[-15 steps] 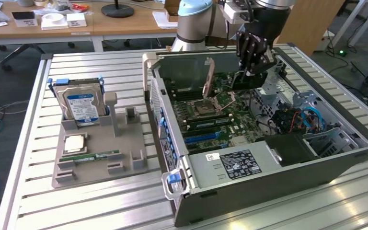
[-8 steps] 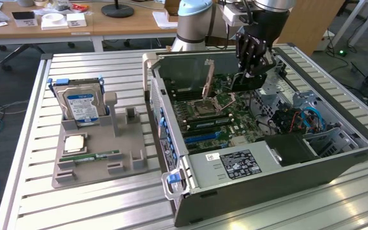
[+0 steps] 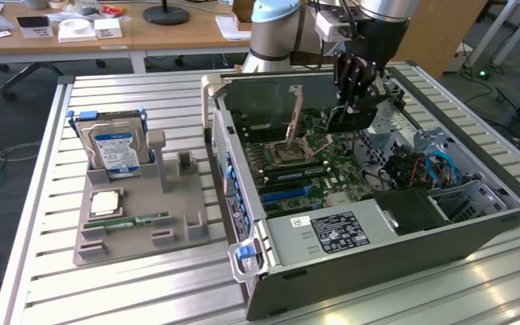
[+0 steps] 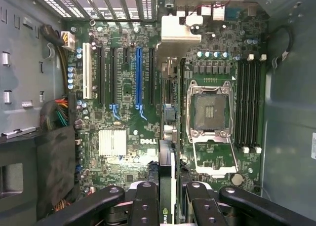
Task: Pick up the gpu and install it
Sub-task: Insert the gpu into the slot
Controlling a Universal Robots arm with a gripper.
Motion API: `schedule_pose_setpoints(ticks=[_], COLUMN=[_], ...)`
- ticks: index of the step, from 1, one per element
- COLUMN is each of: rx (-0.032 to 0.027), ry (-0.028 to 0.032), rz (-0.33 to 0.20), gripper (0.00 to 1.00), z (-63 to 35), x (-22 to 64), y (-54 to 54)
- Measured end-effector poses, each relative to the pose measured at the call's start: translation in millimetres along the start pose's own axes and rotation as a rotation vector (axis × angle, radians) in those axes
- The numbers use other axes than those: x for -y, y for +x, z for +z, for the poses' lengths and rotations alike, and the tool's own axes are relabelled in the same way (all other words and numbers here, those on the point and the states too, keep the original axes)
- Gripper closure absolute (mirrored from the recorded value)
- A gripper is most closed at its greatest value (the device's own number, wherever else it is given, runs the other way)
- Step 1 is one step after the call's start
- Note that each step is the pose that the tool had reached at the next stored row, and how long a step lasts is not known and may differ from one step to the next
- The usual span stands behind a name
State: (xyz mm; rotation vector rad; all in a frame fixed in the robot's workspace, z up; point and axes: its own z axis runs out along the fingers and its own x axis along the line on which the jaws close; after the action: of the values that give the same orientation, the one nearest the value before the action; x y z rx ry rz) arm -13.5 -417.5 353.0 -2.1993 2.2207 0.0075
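**Black gpu (image 3: 345, 120) gripped, not yet seated**

Pincer (image 4: 168, 199) partly closed on the gpu, hanging above the motherboard (image 4: 123, 147) inside the open case (image 3: 378, 250). Pickup done; card in no slot. Hard drive (image 3: 116, 149) on worktop (image 3: 106, 298) holder.

gpu (image 4: 167, 176): thin dark card, edge-on to my wrist camera, standing on edge, pinched between my fingers (image 4: 144, 206), inside open case (image 4: 291, 88), over motherboard (image 4: 123, 112), just beside CPU socket (image 4: 210, 110).
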Motion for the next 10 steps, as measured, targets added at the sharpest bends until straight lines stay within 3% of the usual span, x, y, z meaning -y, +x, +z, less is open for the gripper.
schedule_pose_setpoints(ticks=[10], rx=[0.0002], ry=[0.0027], rz=[0.000], gripper=[0.74], z=[12.5], x=[-4.0], y=[4.4])
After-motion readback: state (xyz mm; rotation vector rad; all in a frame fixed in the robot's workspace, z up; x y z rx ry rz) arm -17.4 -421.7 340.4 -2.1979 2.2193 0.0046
